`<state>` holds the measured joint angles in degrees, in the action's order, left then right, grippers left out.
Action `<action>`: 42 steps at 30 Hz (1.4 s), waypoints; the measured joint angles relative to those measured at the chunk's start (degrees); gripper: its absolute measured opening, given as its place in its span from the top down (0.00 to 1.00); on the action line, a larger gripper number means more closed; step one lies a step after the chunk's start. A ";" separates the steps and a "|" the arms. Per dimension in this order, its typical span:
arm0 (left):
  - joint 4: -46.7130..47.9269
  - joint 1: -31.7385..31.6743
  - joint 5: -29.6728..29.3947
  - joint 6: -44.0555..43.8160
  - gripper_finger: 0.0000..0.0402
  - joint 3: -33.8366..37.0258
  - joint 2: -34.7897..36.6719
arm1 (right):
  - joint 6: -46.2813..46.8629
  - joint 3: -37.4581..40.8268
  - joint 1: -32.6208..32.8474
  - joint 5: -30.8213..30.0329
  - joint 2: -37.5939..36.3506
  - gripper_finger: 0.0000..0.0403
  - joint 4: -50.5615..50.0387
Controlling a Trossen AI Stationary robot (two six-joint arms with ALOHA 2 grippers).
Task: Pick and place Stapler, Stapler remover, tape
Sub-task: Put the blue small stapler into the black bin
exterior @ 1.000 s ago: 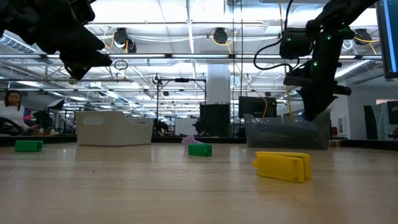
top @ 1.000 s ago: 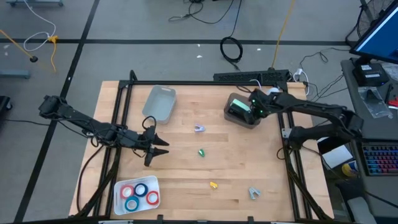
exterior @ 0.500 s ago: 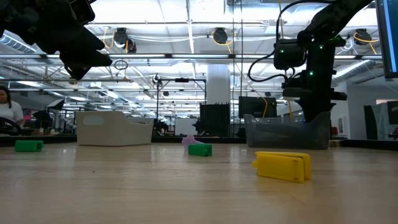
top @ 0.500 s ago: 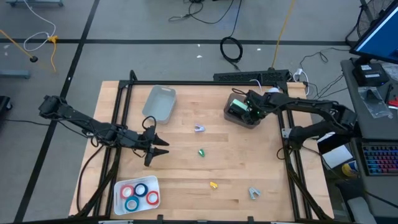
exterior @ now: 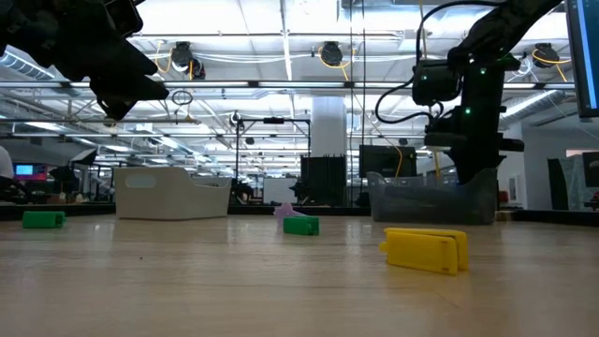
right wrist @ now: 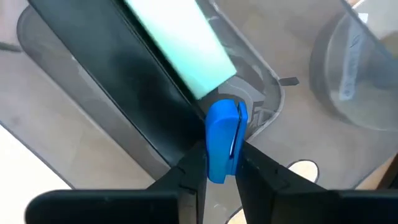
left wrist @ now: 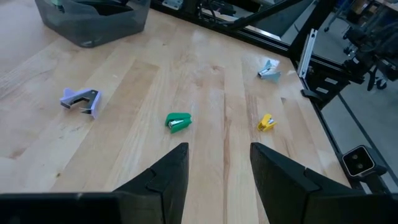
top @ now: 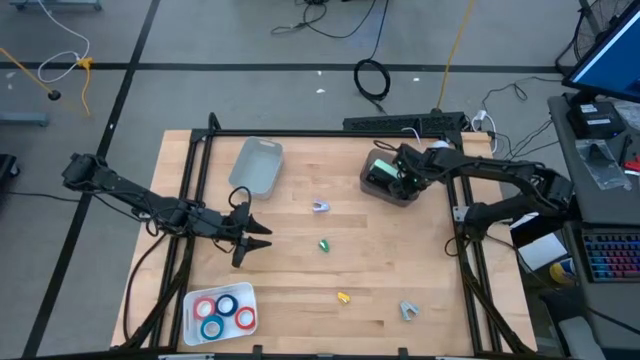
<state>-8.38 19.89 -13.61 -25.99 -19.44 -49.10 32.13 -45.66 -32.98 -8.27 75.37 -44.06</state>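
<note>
My right gripper (right wrist: pixel 219 165) hangs over the dark grey bin (top: pixel 388 187) at the table's far right, shut on a small blue stapler (right wrist: pixel 222 137). In the bin lie a black stapler (right wrist: pixel 130 93) and a mint-green one (right wrist: pixel 180 43). My left gripper (left wrist: pixel 217 155) stands open above the table's left middle (top: pixel 260 238), touching nothing. A green mini stapler (left wrist: pixel 179 122), a yellow one (left wrist: pixel 266 122), a purple staple remover (left wrist: pixel 81 99) and a pale blue one (left wrist: pixel 268 70) lie flat on the wood. Red and blue tape rolls (top: pixel 222 312) lie in a white tray (top: pixel 246 292) at the near left. My right gripper pinches the blue stapler between its two fingers, one finger (right wrist: pixel 189 171) on each flat side, at the end nearest the wrist (right wrist: pixel 217 174). The fingers point steeply down. The stapler sticks out beyond the fingertips, lifted clear above the things in the bin.
A pale grey bin (top: pixel 258 165) stands at the far left of the table. The black frame rails (top: pixel 470 270) run along the table's sides. Bare wood lies between the scattered small pieces in the middle.
My right gripper, still shut on the blue stapler, has moved a little toward the table's left and sunk lower over the dark bin. The left arm has kept still.
</note>
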 joint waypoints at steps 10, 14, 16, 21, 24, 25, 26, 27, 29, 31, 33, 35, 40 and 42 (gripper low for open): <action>0.02 -0.01 0.00 0.01 0.56 0.00 0.00 | 0.32 0.15 -1.22 -0.38 -0.10 0.85 2.61; 0.01 -0.01 0.00 -0.20 0.56 0.00 0.00 | 1.87 0.23 -1.24 0.56 -0.98 0.85 3.61; -0.01 0.01 0.00 -0.17 0.56 0.00 0.01 | 1.85 0.27 -1.24 0.86 -1.65 0.85 3.69; -0.09 0.01 -0.02 -0.16 0.56 0.00 0.00 | 1.63 0.27 -1.24 0.35 -2.63 0.85 3.68; -0.12 -0.01 -0.02 -0.18 0.56 0.00 0.00 | 1.52 0.27 -1.24 -1.22 -2.62 0.85 3.56; -0.20 0.01 -0.02 -0.18 0.56 0.00 0.02 | 1.39 0.27 -1.24 -1.81 -2.62 0.85 3.56; -0.29 -0.01 -0.02 -0.18 0.56 0.00 0.01 | 1.06 0.27 -1.24 -2.06 -2.62 0.85 3.50; -0.34 0.00 -0.02 -0.17 0.56 0.00 0.01 | 0.70 0.27 -1.24 -2.13 -2.63 0.85 3.46; -0.33 -0.01 -0.02 -0.17 0.56 0.00 0.01 | -0.08 0.27 -1.24 -2.17 -2.64 0.85 3.32; -0.37 0.01 -0.02 -0.16 0.56 0.00 0.02 | -0.24 0.25 -1.24 -2.17 -2.63 0.85 2.99; -0.35 -0.01 -0.04 -0.03 0.56 0.00 0.02 | -0.42 0.19 -1.24 -2.17 -2.13 0.85 2.77; -0.35 -0.01 -0.04 0.12 0.56 0.00 0.02 | -1.26 0.19 -1.24 -2.16 -1.52 0.85 2.20; -0.37 -0.01 -0.04 0.17 0.56 0.00 0.02 | -1.80 0.08 -1.15 -2.10 -0.31 0.85 2.23; -0.37 0.01 -0.04 0.21 0.56 0.00 0.02 | -1.80 0.08 -1.15 -2.10 -0.26 0.85 2.32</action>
<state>-8.75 19.90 -13.65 -25.78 -19.44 -49.08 30.33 -45.58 -34.13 -10.37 75.11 -41.74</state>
